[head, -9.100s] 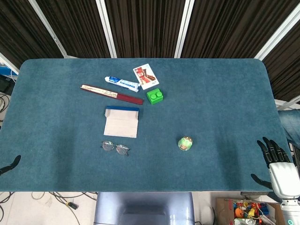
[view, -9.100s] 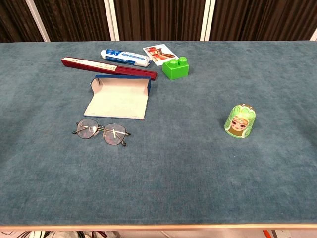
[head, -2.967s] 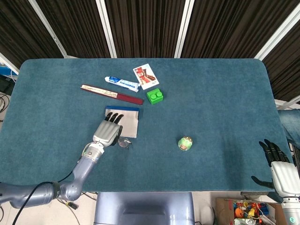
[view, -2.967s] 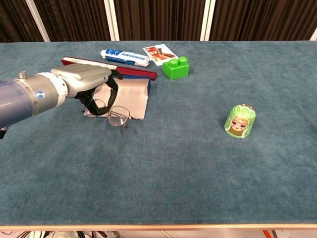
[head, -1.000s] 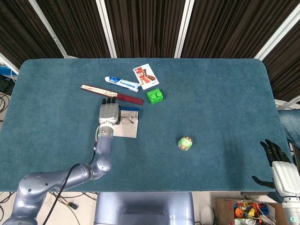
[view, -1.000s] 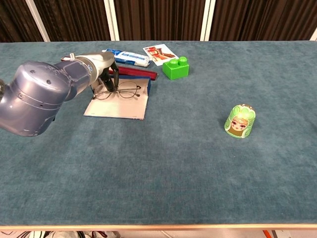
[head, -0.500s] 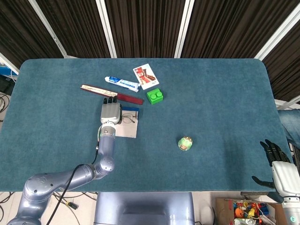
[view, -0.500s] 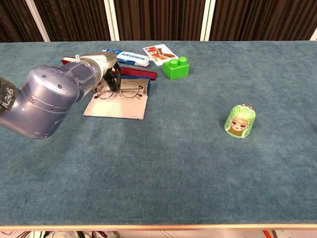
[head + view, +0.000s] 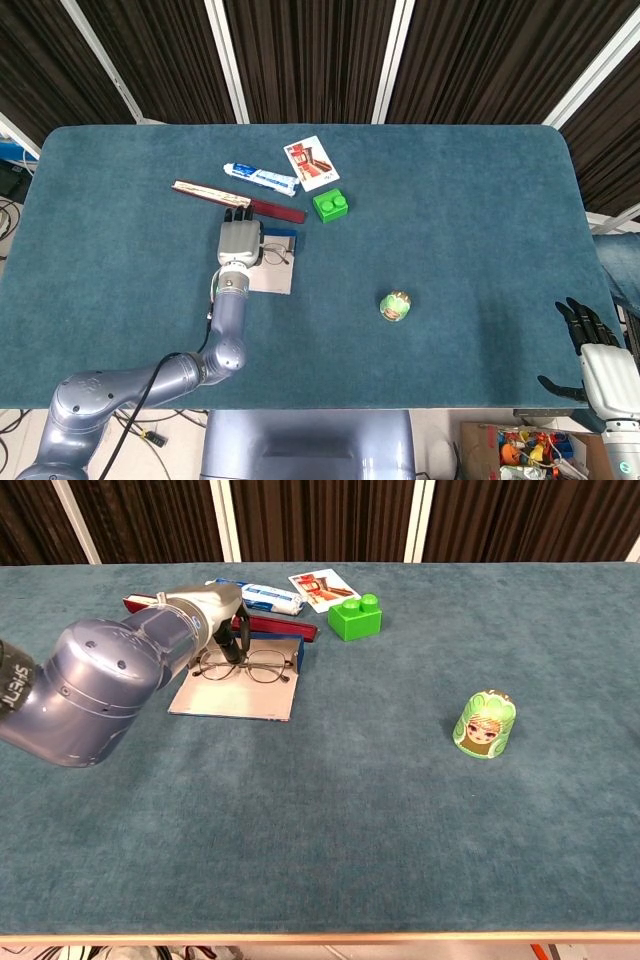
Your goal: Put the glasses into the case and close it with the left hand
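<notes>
Here, left hand [image 9: 215,615] shown over open case [image 9: 232,696], fingers curled down onto glasses [image 9: 245,666], which appear pinched at frame. Glasses positioned at far end of case, against blue back wall. Right hand [image 9: 592,350] seen at table edge [image 9: 560,140], fingers spread, nothing held. Red fan [image 9: 270,626], toothpaste tube [image 9: 268,598], card [image 9: 322,586], green brick [image 9: 355,617] grouped behind case; green doll [image 9: 485,723] well apart.
</notes>
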`<state>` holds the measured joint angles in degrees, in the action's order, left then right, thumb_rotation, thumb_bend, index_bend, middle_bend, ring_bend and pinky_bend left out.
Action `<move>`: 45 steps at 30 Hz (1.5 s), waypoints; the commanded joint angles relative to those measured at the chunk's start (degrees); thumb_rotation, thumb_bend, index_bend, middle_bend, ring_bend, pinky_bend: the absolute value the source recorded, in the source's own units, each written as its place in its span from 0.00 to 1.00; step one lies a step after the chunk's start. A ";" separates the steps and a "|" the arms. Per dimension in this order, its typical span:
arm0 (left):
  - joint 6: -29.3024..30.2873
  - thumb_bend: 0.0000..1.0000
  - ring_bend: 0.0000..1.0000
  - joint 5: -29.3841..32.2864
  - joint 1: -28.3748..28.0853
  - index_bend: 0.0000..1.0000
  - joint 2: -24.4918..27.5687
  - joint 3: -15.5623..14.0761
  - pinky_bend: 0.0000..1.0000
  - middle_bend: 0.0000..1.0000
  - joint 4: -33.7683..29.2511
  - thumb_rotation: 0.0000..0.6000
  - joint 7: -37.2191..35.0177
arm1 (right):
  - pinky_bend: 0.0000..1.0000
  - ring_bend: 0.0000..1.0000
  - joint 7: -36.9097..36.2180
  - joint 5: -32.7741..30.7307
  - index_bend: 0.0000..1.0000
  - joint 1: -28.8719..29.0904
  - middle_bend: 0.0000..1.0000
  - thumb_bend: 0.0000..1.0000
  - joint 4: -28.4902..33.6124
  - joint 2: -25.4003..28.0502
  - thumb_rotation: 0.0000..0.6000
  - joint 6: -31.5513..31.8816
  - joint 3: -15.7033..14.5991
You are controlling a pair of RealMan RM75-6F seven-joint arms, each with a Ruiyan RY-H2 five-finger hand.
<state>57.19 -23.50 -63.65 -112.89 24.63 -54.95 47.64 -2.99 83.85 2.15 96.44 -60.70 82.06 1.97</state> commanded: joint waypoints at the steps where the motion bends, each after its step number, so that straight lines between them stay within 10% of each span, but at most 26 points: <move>1: 0.93 0.42 0.00 -0.79 0.23 0.47 0.28 -0.27 0.00 0.06 -0.79 1.00 0.29 | 0.17 0.00 0.07 -0.08 0.00 0.04 0.00 0.09 0.06 0.03 1.00 -0.10 0.01; 13: 7.10 0.42 0.00 -6.48 5.23 0.40 6.71 -2.03 0.00 0.06 -14.98 1.00 -2.14 | 0.17 0.00 -0.11 0.07 0.00 0.01 0.00 0.10 0.19 0.05 1.00 0.10 0.06; 21: 7.40 0.45 0.09 -9.74 12.04 0.11 15.30 -5.55 0.01 0.23 -29.74 1.00 -7.00 | 0.17 0.00 0.33 -0.16 0.00 -0.01 0.00 0.10 0.23 -0.07 1.00 0.02 0.07; 30: 2.13 0.47 0.54 -9.91 15.33 0.00 20.68 -8.00 0.55 0.62 -36.55 1.00 -12.39 | 0.17 0.00 0.20 -0.07 0.00 -0.04 0.00 0.09 0.27 -0.14 1.00 0.15 0.09; 45: 2.82 0.52 0.67 -8.85 14.05 0.00 15.63 -10.63 0.66 0.74 -30.92 1.00 -11.44 | 0.17 0.00 -0.38 0.02 0.00 0.13 0.00 0.09 0.23 0.26 1.00 -0.43 -0.08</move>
<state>60.09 -32.67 -49.38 -96.92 14.11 -86.15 36.01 -3.38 83.87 2.28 96.68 -60.44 81.63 1.89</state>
